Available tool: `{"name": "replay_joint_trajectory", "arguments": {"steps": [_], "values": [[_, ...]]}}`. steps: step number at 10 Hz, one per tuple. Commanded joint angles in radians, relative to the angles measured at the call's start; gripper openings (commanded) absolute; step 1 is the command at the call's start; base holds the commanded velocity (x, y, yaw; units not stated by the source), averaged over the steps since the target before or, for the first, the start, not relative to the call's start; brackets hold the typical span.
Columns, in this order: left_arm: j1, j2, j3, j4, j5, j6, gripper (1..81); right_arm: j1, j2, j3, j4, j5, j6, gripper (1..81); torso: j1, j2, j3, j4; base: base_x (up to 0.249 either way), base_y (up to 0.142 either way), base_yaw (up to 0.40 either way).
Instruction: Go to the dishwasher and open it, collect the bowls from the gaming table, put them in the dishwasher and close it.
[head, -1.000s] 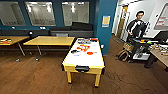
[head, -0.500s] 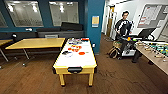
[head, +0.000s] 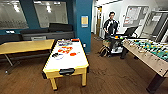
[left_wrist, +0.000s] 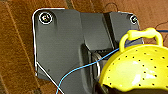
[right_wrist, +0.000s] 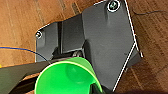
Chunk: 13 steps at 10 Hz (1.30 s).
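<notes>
The gaming table (head: 71, 62) stands on the wood floor (head: 107, 77) with flat red and orange pieces near the middle of its white top — a yellow-green perforated bowl (left_wrist: 135, 70) looms at the left wrist, a bright green bowl (right_wrist: 66, 78) at the right — neither gripper's grip can be told.

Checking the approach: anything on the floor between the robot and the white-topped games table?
Nothing visible. Bare wood floor runs up to the games table. The football table stands off to the right, the wooden table to the left.
</notes>
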Motion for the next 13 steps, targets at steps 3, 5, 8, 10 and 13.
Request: {"name": "replay_joint_trajectory", "arguments": {"steps": [3,5,8,10,13], "values": [[-0.054,0.05,-0.09,0.0,0.121,0.003,1.0,0.028,-0.015,-0.007,-0.015,-0.029,-0.001,1.0,0.0,0.0,0.0,0.0,0.0,0.0,-0.29],[-0.054,0.061,-0.105,0.001,0.122,0.003,1.0,0.028,-0.009,-0.007,-0.015,-0.03,-0.001,1.0,0.0,0.0,0.0,0.0,0.0,0.0,-0.292],[-0.058,0.062,-0.105,0.001,0.135,0.003,1.0,0.026,0.001,-0.007,-0.015,-0.03,-0.001,1.0,0.0,0.0,0.0,0.0,0.0,0.0,-0.295],[-0.062,0.07,-0.11,0.004,0.136,0.003,1.0,0.028,0.001,-0.012,-0.014,-0.032,0.001,1.0,0.0,0.0,0.0,0.0,0.0,0.0,-0.295],[-0.074,0.097,-0.162,0.003,0.165,0.003,1.0,0.032,0.017,-0.027,-0.014,-0.08,-0.001,1.0,0.0,0.0,0.0,0.0,0.0,0.0,-0.299]]}}
